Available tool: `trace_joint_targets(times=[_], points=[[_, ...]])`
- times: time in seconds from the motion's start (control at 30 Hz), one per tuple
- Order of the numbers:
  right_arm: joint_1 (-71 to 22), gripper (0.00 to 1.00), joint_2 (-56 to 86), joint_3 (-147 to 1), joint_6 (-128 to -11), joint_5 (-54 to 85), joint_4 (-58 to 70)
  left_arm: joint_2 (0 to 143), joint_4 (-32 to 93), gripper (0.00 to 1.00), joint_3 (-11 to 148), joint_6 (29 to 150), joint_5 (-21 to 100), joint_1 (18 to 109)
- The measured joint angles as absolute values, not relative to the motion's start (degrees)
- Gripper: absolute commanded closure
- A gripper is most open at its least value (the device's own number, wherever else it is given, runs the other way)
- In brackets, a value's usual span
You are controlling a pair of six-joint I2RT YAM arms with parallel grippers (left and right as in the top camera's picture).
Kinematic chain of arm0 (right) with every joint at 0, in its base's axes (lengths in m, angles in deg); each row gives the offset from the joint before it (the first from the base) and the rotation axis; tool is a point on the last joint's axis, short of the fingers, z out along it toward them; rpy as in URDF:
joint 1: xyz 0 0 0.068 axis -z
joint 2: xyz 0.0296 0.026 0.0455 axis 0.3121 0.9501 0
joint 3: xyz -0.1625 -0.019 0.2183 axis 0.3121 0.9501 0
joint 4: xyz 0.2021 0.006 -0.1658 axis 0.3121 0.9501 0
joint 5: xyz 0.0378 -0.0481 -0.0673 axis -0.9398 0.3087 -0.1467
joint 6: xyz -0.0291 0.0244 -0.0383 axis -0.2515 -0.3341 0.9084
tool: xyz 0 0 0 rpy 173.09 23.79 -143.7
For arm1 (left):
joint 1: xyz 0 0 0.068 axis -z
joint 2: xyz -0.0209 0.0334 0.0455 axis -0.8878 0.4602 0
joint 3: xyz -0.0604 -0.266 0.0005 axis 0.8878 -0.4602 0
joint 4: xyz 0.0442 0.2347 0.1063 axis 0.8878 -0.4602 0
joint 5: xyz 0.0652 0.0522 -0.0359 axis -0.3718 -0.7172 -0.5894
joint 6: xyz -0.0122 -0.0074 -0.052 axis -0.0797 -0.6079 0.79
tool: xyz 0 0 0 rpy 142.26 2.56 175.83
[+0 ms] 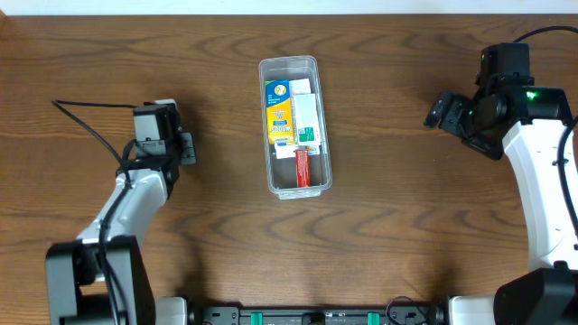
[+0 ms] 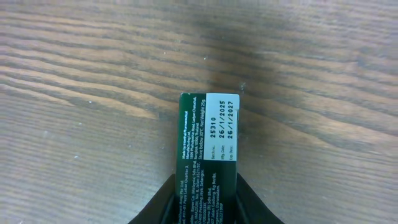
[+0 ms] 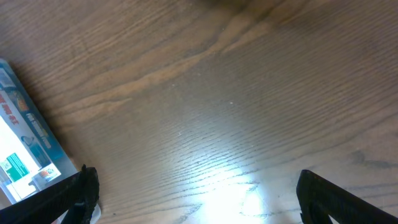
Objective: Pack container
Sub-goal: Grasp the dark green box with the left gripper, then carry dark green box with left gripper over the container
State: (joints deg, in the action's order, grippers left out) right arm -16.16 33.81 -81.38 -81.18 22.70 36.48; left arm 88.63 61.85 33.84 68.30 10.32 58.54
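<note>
left jaws clamp a green box (image 2: 207, 155); right jaws spread wide; container (image 1: 282, 178) holds small boxes (image 1: 293, 113)

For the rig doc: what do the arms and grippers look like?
Both have white links, black joints and bases. The left arm trails a thin black cable; the right arm shows a green light near its wrist. Left gripper and right gripper are black, two-fingered.

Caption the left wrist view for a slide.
Left gripper, jaws shut on a dark green dated box, over the wooden table.
</note>
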Motion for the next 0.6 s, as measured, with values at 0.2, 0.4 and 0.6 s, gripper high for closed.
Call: trace_joint_targets(times=[0.2,0.4,0.6], points=[[-16.2,0.01,33.8,-81.4,-81.2,22.7,36.5,79.2,54.9,0.76,33.8,68.4,10.3,62.5],[-16.2,0.01,33.8,-81.4,-81.2,22.7,36.5,65.2,46.3,0.81,33.8,71.9,12.3,72.2],[-16.2,0.01,33.8,-81.4,-81.2,22.7,36.5,58.9,43.1,0.86,33.8,80.5,15.2,81.7]])
